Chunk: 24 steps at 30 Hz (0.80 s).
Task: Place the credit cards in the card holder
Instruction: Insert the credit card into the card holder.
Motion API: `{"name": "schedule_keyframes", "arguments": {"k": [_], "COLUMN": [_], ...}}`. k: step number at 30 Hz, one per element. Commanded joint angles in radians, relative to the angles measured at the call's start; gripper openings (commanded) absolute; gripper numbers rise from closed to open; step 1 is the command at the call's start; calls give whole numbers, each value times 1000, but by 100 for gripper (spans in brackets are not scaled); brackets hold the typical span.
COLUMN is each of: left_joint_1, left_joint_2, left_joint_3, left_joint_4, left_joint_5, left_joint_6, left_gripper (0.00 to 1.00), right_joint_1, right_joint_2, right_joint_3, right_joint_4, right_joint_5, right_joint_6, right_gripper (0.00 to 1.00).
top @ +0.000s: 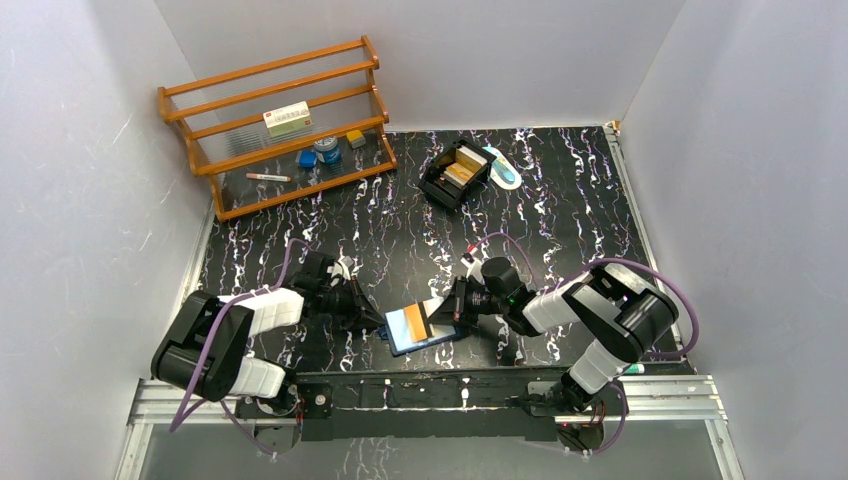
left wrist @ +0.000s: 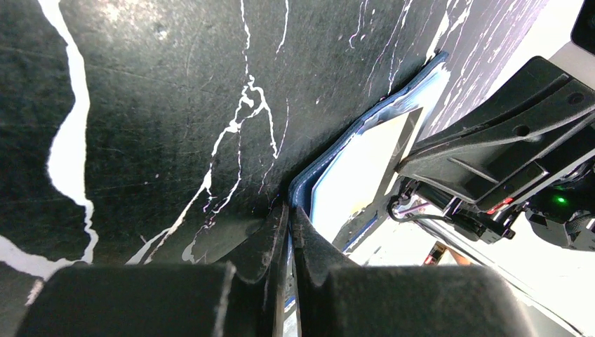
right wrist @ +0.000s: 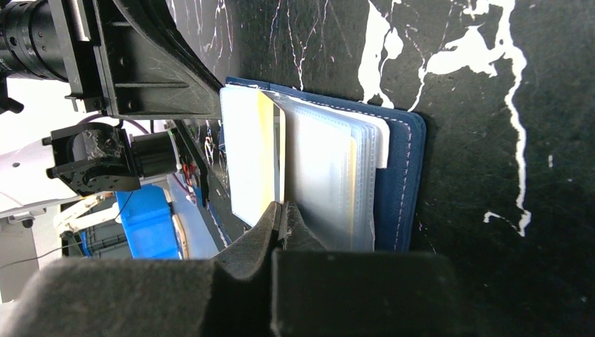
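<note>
Holder (right wrist: 401,175): lies open on the surface (top: 560,200), navy cover underneath, directly between the tips of the two grippers. Clear sleeves (right wrist: 330,168) are fanned on top of it.

Card (right wrist: 245,154): pale, with a yellow band along one long side. In the right wrist view it lies over the holder half just left of that gripper's tips, and its near edge runs into the tips.

Right gripper (right wrist: 282,210): jaws narrowed to a thin slit, pinching the card edge near the holder's middle fold, tips down at the holder. I cannot tell whether a sleeve is also caught in the pinch.

Left gripper (left wrist: 289,210): jaws almost together, clamped on the navy cover's edge at the opposite end. The holder stretches diagonally ahead and to the right from its tips, and the right gripper's body sits just beyond.

Overhead view: the grippers face each other across the holder, near the arm bases.

Stack (top: 462,165): gold cards in a black tray (top: 432,190), well beyond the right gripper, toward the far side of the surface.

Rack (top: 268,67): wooden, far beyond the left gripper, at the back left. A white box (top: 287,118) is on its shelf.
</note>
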Motion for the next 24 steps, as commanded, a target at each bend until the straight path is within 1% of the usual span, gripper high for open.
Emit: {"name": "schedule_keyframes", "arguments": {"k": [1,10,14,17,24], "left_joint_1": [-1,-1,-1,-1,-1], "left_joint_2": [26,33,41,39,26], "left_joint_3": [-7,-8,-9,-8,-8], "left_joint_4": [-44,-44,-44,-42,-35], "left_joint_5": [-61,-67,-69,-67,-55], "left_joint_6": [28,31,32,29,15], "left_gripper": [4,6,6,7,7], "right_joint_1": [4,4,3,4,7], "right_joint_2": [1,-88,-106,-98,-51], "right_joint_3": [8,32,51,56,61], "right_joint_4": [15,-214,-277,-260,-129], "right_joint_5": [-17,28,32,26,7], "right_joint_6": [1,-54,-77,-71,-19], "right_gripper": [0,0,0,0,0]}}
